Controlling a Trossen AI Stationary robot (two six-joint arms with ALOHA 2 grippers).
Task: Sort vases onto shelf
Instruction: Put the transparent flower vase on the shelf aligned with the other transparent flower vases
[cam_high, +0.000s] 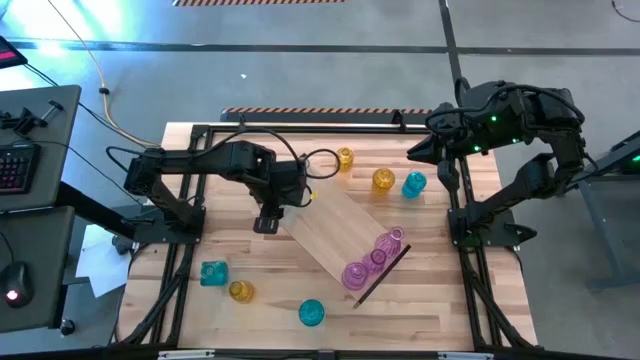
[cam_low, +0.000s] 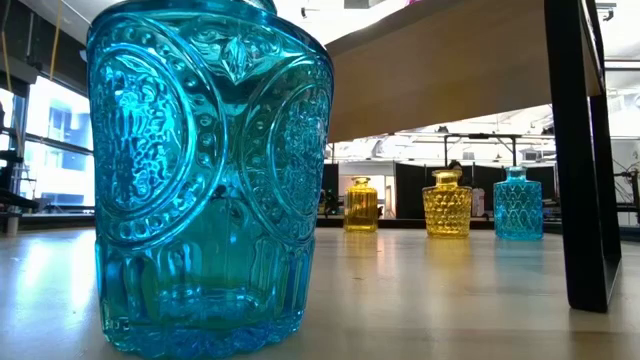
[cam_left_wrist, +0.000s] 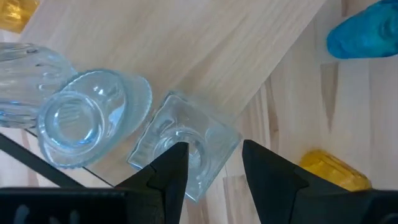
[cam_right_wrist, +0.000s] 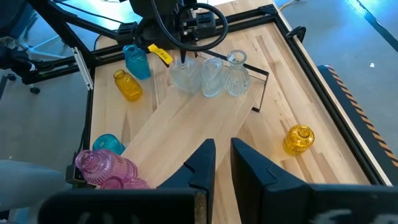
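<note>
The shelf (cam_high: 335, 228), a light-wood board on dark end pieces, lies slantwise mid-table. Three clear vases (cam_right_wrist: 211, 74) stand in a row at its left end and pink vases (cam_high: 378, 258) at its right end. My left gripper (cam_left_wrist: 214, 149) points down over the outermost clear vase, a square one (cam_left_wrist: 186, 124), with its fingers apart. Yellow vases (cam_high: 383, 180) and teal vases (cam_high: 413, 184) stand on the table. My right gripper (cam_right_wrist: 222, 144) waits high at the table's far right, its fingers nearly together, holding nothing. My left gripper comes at the square clear vase from above. One fingertip (cam_left_wrist: 179, 152) shows over the vase's mouth (cam_left_wrist: 163, 134), and the other (cam_left_wrist: 250, 149) stands beside its outer wall (cam_left_wrist: 231, 138). Whether either finger touches the glass I cannot tell. The vase stands upright on the shelf.
Near the table's front stand a teal vase (cam_high: 213, 272), a yellow one (cam_high: 241, 291) and another teal one (cam_high: 311, 313), which fills the low view (cam_low: 205, 180). A yellow vase (cam_high: 345, 158) stands near the far edge. The black frame (cam_high: 190, 180) borders the tabletop.
</note>
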